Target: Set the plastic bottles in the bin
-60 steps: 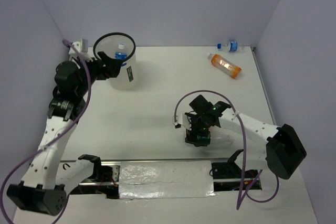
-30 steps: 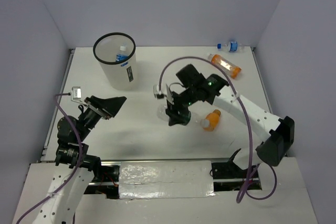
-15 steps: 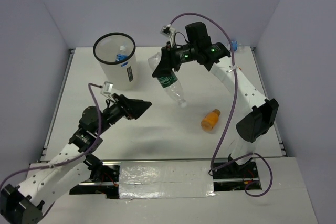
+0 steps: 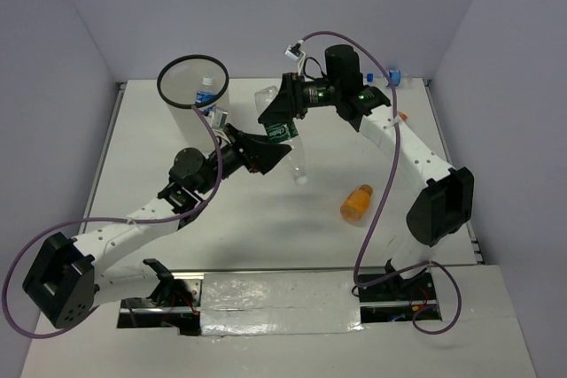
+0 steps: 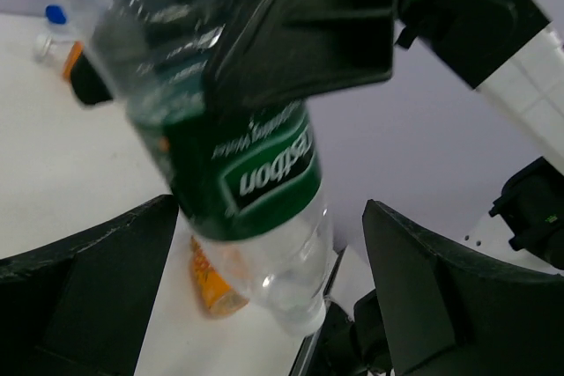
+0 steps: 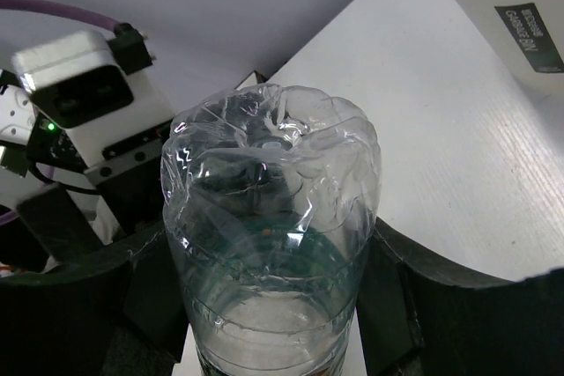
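Note:
My right gripper (image 4: 276,117) is shut on the clear, green-labelled plastic bottle (image 4: 283,133), which hangs tilted with its cap down, above the table to the right of the bin (image 4: 195,57). In the right wrist view the bottle's crumpled base (image 6: 273,209) fills the gap between my fingers (image 6: 458,323). My left gripper (image 4: 275,155) is open just beside it; in the left wrist view the bottle (image 5: 256,173) hangs between its spread fingers (image 5: 441,297) without touching them. A blue-labelled bottle (image 4: 206,93) lies inside the bin. Two orange bottles lie on the table.
A tiny bottle with a blue cap (image 4: 392,75) sits at the back right corner, partly behind my right arm. The bin's white wall with its dark label (image 6: 529,33) shows at the upper right of the right wrist view. Grey walls close in the table.
My left arm has swung to the right, bringing its open fingers around the hanging bottle. The right gripper has closed on the bottle and lifted it.

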